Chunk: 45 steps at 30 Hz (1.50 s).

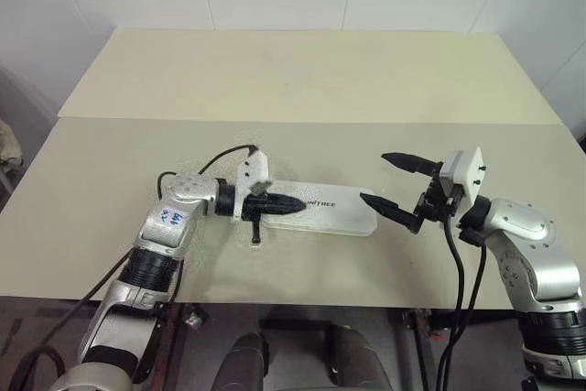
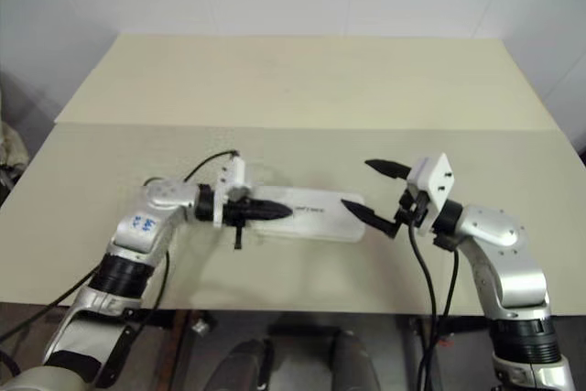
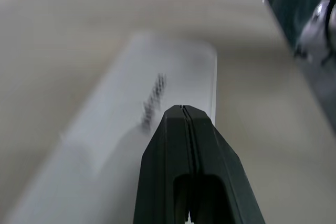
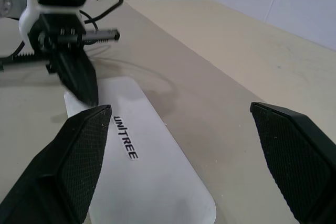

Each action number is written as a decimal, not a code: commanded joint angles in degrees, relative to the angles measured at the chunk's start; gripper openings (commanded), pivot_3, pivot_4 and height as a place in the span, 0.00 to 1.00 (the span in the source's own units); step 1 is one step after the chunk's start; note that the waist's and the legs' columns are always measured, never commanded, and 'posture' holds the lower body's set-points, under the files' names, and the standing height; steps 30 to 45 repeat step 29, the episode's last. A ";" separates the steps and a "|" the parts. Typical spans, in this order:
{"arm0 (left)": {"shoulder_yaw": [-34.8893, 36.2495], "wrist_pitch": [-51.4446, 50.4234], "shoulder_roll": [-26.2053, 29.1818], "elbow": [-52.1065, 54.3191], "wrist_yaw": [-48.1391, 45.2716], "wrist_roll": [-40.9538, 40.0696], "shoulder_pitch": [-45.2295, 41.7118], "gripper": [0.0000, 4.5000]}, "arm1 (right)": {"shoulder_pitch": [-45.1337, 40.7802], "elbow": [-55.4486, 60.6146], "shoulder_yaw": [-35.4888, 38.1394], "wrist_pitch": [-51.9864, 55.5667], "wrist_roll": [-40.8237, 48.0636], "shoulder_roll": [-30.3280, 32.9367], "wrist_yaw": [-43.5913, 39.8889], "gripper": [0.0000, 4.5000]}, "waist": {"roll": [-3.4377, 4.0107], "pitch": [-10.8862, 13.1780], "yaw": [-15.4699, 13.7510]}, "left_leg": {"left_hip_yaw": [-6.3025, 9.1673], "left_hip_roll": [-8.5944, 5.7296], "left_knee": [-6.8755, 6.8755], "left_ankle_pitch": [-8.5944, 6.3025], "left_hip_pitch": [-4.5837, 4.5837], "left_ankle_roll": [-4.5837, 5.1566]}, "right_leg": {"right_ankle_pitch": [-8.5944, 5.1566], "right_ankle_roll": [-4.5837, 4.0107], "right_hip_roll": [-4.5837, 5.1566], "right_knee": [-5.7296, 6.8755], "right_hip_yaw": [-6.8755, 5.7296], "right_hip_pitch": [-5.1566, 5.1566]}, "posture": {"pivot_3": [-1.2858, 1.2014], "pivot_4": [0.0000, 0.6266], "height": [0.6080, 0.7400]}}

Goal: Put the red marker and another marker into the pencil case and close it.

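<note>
left tool (image 3: 184, 109) together over pencil case (image 3: 173, 72) | right tool (image 1: 396, 185) apart | lid print legible from right wrist

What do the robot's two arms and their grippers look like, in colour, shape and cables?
Both arms are silver metal with black ribbed joints. The left arm bears a blue sticker. Each wrist carries a white camera block, and black cables run along both. The left gripper and right gripper have black, pointed fingers with textured pads.

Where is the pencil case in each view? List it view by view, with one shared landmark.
Left eye view: pencil case, lid down, between the claws.
Right eye view: same place.
Left wrist view: beyond the shut left claw, at.
Right wrist view: low, left of centre.
Landmark: UNITREE print.
</note>
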<state>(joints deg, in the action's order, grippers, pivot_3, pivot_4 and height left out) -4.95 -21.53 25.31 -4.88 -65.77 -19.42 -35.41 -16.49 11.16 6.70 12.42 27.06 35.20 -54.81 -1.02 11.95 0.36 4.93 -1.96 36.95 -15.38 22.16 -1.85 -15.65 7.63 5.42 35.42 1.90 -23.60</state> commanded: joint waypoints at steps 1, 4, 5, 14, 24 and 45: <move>6.74 -3.01 2.84 5.54 -2.43 -8.67 -0.09 0.01 | -2.84 -1.36 -0.10 -0.72 1.01 1.10 -2.99 1.00 | 0.01 0.00 0.06 | -0.01 0.01 -0.02 0.00 0.00 0.00 | 0.00 -0.01 0.00 0.00 0.00 -0.02 | 0.52 0.24 1.00; 10.54 -4.73 5.74 6.94 -2.10 -11.77 1.05 0.04 | -5.11 -4.15 -0.47 -1.09 0.70 1.86 -5.75 1.00 | 0.00 0.00 0.00 | -0.02 0.01 -0.06 -0.01 -0.01 -0.01 | -0.01 -0.02 -0.01 -0.02 -0.01 -0.02 | 0.52 0.24 1.00; 11.73 -4.05 6.80 7.41 -1.57 -11.66 1.97 0.09 | -5.78 -5.21 -0.45 -1.44 0.59 2.06 -6.65 1.00 | 0.00 0.00 0.04 | -0.01 0.01 -0.05 -0.01 0.00 -0.01 | -0.01 -0.02 -0.01 -0.03 -0.02 -0.01 | 0.52 0.24 1.00; 20.49 -1.25 13.02 10.20 0.65 -13.46 10.29 0.73 | -10.96 -14.02 -0.03 -5.30 -0.02 2.71 -11.38 1.00 | 0.01 0.01 -0.08 | -0.04 0.04 -0.08 -0.02 0.00 -0.03 | -0.02 -0.04 0.01 -0.09 -0.01 -0.02 | 0.52 0.24 1.00; 23.75 6.52 16.48 3.87 -0.85 -11.42 15.26 0.99 | -8.22 -16.69 2.69 -7.71 -0.39 9.96 -17.07 1.00 | 0.02 0.02 -0.18 | -0.09 0.06 -0.33 -0.04 0.00 -0.02 | -0.03 -0.06 0.02 -0.34 -0.02 -0.03 | 0.52 0.24 1.00; 22.90 10.06 16.33 2.07 0.13 -9.87 15.47 0.99 | -7.63 -14.68 3.39 -6.95 -0.36 9.38 -14.60 1.00 | 0.02 0.01 -0.09 | -0.17 0.10 -0.52 -0.03 -0.02 -0.04 | -0.02 -0.08 0.01 -0.40 0.01 -0.10 | 0.52 0.24 1.00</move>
